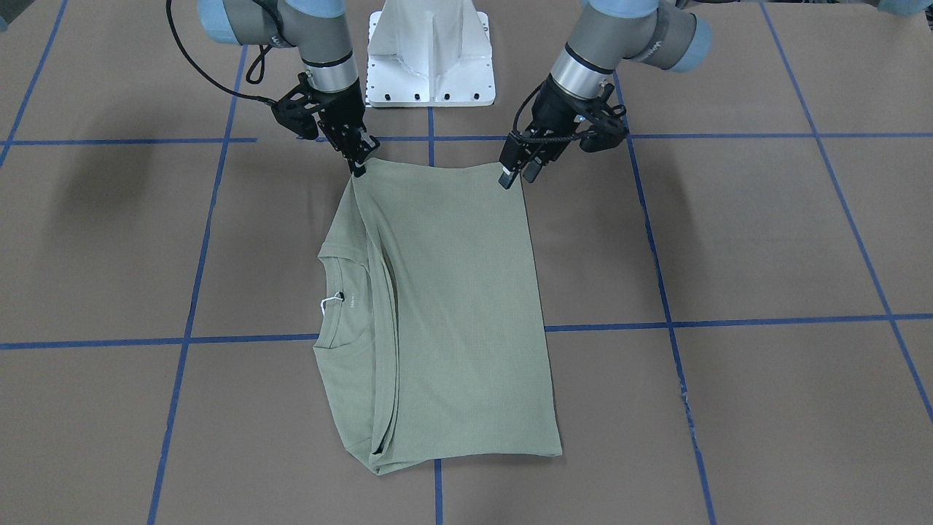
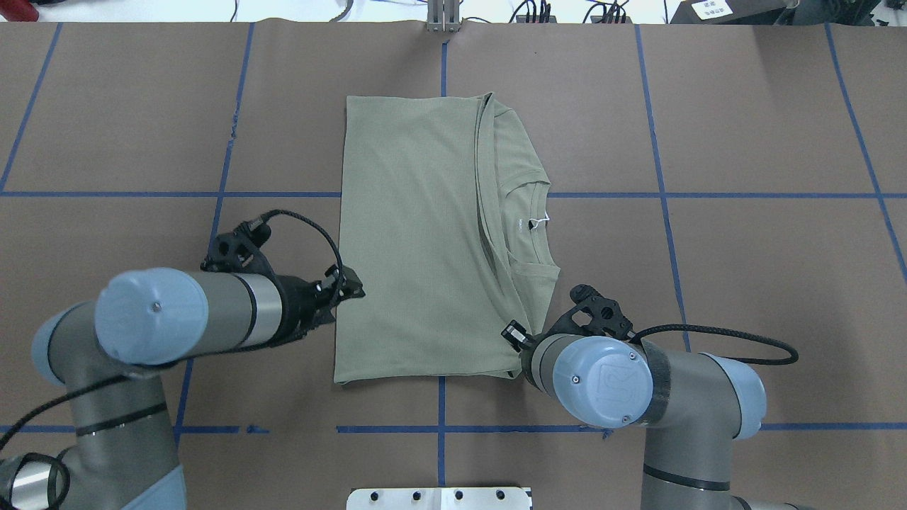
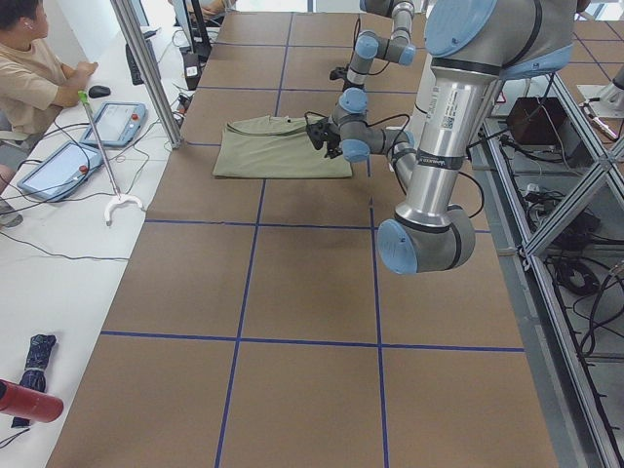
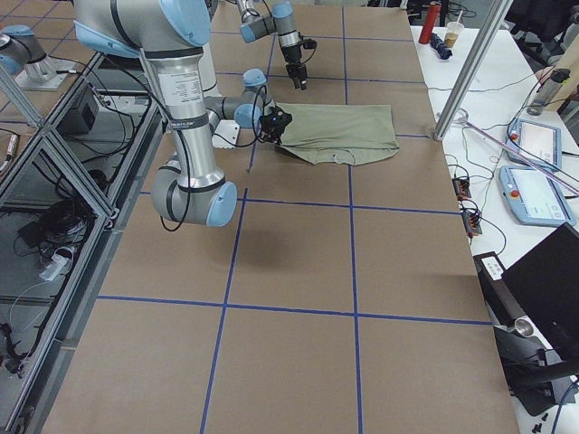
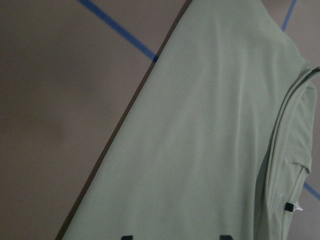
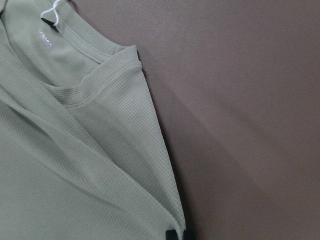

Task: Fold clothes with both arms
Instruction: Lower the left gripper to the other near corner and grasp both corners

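The sage-green shirt (image 1: 452, 313) lies folded into a tall rectangle on the brown table, collar and white tag string (image 1: 329, 300) toward my right side. It also shows in the overhead view (image 2: 411, 241). My left gripper (image 1: 519, 177) is open at the shirt's near corner on my left side; in its wrist view its fingertips (image 5: 126, 236) stand wide apart over the cloth. My right gripper (image 1: 358, 166) is shut on the shirt's other near corner; in its wrist view (image 6: 178, 234) the tips pinch the cloth. In the overhead view my right wrist partly hides that gripper.
The white base pedestal (image 1: 430, 58) stands just behind the shirt's near edge. Blue tape lines (image 1: 240, 339) grid the table. An operator (image 3: 29, 68) sits at a side desk with tablets (image 3: 58, 166) and a metal post (image 3: 146, 68) beyond the table's far edge.
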`<action>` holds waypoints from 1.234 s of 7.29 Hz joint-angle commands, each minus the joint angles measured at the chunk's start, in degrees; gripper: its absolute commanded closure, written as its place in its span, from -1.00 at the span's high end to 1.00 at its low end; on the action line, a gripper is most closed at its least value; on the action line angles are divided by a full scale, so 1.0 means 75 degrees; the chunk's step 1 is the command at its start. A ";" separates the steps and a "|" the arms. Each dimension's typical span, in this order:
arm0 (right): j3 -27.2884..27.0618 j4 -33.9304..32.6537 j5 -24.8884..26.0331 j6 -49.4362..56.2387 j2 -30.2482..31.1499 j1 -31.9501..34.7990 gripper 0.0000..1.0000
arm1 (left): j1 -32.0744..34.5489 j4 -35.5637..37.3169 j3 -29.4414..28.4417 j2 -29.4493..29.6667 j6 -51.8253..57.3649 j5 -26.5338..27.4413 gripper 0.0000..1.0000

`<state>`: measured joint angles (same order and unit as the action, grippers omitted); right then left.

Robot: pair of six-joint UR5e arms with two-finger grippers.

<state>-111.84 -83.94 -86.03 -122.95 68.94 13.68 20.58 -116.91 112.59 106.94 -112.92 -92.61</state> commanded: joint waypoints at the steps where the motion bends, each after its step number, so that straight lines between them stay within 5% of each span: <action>1: -0.0006 0.0012 0.0010 -0.0001 0.0043 -0.0008 -1.00 | -0.1158 0.0259 -0.0035 -0.0208 -0.0506 0.0755 0.31; 7: -0.0041 0.0012 0.0022 -0.0001 0.0090 0.0004 -1.00 | -0.1127 0.0259 -0.0481 -0.0150 -0.0425 0.0828 0.29; 9: -0.0041 0.0012 0.0022 -0.0001 0.0090 -0.0008 -1.00 | -0.1126 0.0259 -0.0493 -0.0126 -0.0436 0.0817 0.01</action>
<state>-112.14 -83.85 -85.87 -122.96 69.61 13.69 12.11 -114.96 109.02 105.93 -116.13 -86.42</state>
